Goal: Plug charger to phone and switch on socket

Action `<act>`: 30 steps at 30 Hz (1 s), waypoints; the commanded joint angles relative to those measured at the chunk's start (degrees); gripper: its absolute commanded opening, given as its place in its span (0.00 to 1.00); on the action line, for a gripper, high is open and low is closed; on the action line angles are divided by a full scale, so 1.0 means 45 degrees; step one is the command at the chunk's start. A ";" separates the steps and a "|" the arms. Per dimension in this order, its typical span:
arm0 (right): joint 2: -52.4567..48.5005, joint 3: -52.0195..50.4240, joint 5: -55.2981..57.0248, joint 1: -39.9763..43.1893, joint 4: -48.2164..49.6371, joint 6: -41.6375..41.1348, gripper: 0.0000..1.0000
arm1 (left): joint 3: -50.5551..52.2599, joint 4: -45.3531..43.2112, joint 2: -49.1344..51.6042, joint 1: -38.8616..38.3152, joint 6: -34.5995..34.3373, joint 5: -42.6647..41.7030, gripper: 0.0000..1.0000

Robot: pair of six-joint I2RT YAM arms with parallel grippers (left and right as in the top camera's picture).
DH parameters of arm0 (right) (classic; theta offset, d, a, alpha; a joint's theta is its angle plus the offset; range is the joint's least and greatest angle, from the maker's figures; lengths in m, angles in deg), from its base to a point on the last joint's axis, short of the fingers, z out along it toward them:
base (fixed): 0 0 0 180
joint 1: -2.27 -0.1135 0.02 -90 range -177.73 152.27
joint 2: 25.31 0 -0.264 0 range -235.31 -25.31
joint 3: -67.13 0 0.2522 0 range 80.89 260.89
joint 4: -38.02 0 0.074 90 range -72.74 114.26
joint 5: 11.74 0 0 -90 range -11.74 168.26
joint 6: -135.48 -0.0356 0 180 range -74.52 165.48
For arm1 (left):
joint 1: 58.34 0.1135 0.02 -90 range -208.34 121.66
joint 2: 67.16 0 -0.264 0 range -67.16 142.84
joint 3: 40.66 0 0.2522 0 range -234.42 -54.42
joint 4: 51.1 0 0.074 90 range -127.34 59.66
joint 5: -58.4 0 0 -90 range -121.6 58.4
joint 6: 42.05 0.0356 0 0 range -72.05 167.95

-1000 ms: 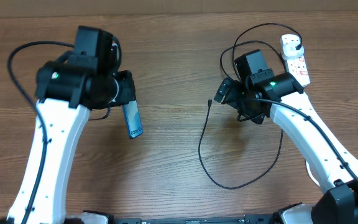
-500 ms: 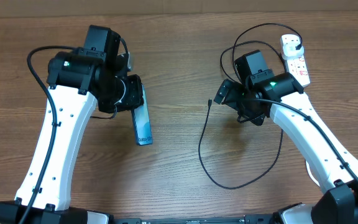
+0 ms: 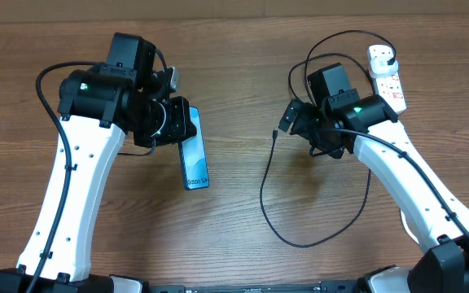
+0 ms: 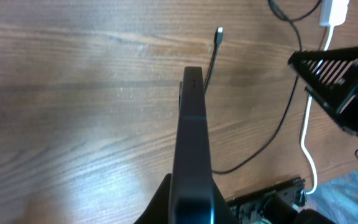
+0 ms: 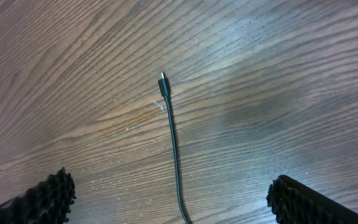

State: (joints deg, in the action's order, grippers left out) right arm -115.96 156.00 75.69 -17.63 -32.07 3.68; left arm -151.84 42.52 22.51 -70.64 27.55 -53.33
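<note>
My left gripper (image 3: 177, 130) is shut on the phone (image 3: 195, 155), whose blue-cyan screen faces up and whose free end points toward the table's front. In the left wrist view the phone (image 4: 191, 143) shows edge-on between the fingers. The charger's thin black cable (image 3: 264, 199) loops across the table; its connector tip (image 3: 274, 133) lies just left of my right gripper (image 3: 293, 122). My right gripper is open and empty above the cable, with the tip (image 5: 163, 82) ahead of its fingers. The white socket (image 3: 388, 81) with red switches lies at the back right with the white plug in it.
The socket's thick white lead (image 4: 308, 140) runs along the right side in the left wrist view. Bare wooden table lies between the two arms.
My left arm has swung right with the phone and turned it from edge-on to screen-up. My right gripper has shifted slightly toward the cable tip.
</note>
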 commanded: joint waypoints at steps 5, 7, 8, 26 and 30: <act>0.0015 0.0228 0.0408 0.0010 0.0267 0.0398 1.00 | -0.0049 -0.0359 -0.0379 0.0058 0.0204 0.0180 0.04; 0.0015 0.0228 0.0408 0.0010 0.0505 0.0393 1.00 | -0.0049 -0.0476 -0.0379 0.0058 0.0214 0.0267 0.04; 0.0015 0.0228 0.0408 0.0010 0.0602 0.0393 1.00 | -0.0049 -0.0520 -0.0379 0.0058 0.0219 0.0291 0.04; 0.0015 0.0228 0.0160 0.0010 0.1073 0.0306 1.00 | -0.0049 -0.0699 -0.0379 0.0058 -0.0816 0.0253 0.04; 0.0015 0.0228 0.0160 0.0010 0.1035 0.0306 1.00 | -0.0049 -0.0811 -0.0379 0.0058 -0.0913 0.0248 0.04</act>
State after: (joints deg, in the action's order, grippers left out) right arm -115.96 156.00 76.59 -17.66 -27.64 4.79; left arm -151.84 39.26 22.51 -70.64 25.36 -51.94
